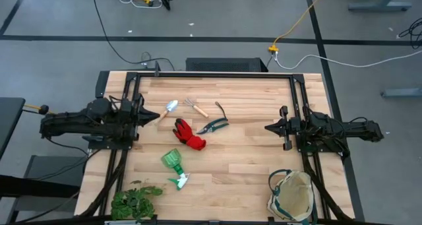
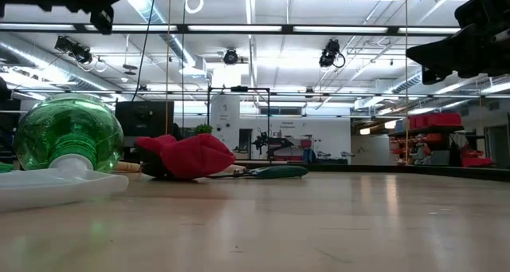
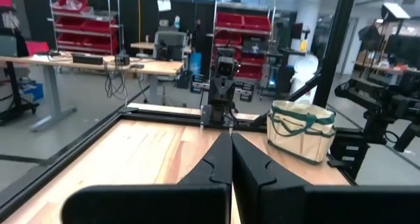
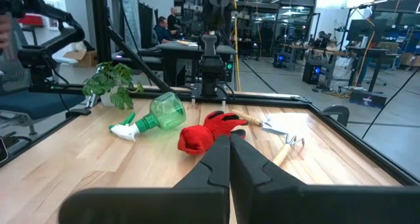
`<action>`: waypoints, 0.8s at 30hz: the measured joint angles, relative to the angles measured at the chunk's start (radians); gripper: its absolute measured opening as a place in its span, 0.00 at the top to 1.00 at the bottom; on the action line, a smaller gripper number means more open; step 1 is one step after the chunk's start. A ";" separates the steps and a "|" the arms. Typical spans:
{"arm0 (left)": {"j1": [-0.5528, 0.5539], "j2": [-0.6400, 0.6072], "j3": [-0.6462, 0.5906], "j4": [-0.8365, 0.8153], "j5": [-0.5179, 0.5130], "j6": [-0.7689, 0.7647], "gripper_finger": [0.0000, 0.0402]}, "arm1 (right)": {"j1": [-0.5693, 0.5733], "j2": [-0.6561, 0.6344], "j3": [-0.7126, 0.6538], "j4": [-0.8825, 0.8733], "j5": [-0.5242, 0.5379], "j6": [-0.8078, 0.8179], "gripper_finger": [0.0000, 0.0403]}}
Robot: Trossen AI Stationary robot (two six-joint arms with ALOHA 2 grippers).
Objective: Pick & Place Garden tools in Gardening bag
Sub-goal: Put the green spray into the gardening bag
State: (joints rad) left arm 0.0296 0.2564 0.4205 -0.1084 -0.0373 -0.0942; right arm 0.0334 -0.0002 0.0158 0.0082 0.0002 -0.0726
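Note:
The tools lie on the wooden table: a silver-bladed trowel (image 1: pixel 169 109), a hand rake (image 1: pixel 195 106), dark pruning shears (image 1: pixel 215 123), a red glove (image 1: pixel 188 134) and a green spray bottle (image 1: pixel 175 164) on its side. The cream bag with green trim (image 1: pixel 292 194) stands at the near right corner. My left gripper (image 1: pixel 157 115) is shut and empty at the left side, near the trowel. My right gripper (image 1: pixel 267 127) is shut and empty at the right side. The glove (image 4: pixel 207 136), the bottle (image 4: pixel 154 115) and the rake (image 4: pixel 289 145) show in the right wrist view, the bag (image 3: pixel 300 129) in the left wrist view.
A leafy green plant bunch (image 1: pixel 135 202) lies at the near left corner. A black frame (image 1: pixel 214 74) runs around the table. Bare wood lies between the glove and the bag.

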 joint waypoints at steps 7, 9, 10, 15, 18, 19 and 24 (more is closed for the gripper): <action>0.000 0.162 0.218 -0.128 -0.008 -0.041 1.00 | 0.000 0.000 0.000 0.000 0.000 0.000 1.00; 0.000 0.207 0.280 -0.170 -0.008 -0.052 1.00 | 0.000 0.000 0.000 0.000 0.000 0.000 1.00; 0.000 0.228 0.310 -0.192 -0.008 -0.053 1.00 | 0.000 0.000 0.000 0.000 0.000 0.000 1.00; 0.000 0.326 0.450 -0.269 -0.008 -0.051 1.00 | 0.000 0.000 0.000 0.000 0.000 0.000 1.00; 0.000 0.375 0.517 -0.304 -0.008 -0.026 1.00 | 0.000 0.000 0.000 0.000 0.000 0.000 1.00; 0.000 0.388 0.535 -0.317 -0.008 -0.015 1.00 | 0.000 0.000 0.000 0.000 0.000 0.000 1.00; 0.000 0.431 0.580 -0.334 -0.007 0.009 1.00 | 0.000 0.000 0.000 0.000 0.000 0.000 1.00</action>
State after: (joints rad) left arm 0.0292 0.6872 1.0009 -0.4427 -0.0444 -0.0853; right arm 0.0338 -0.0002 0.0158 0.0082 -0.0001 -0.0726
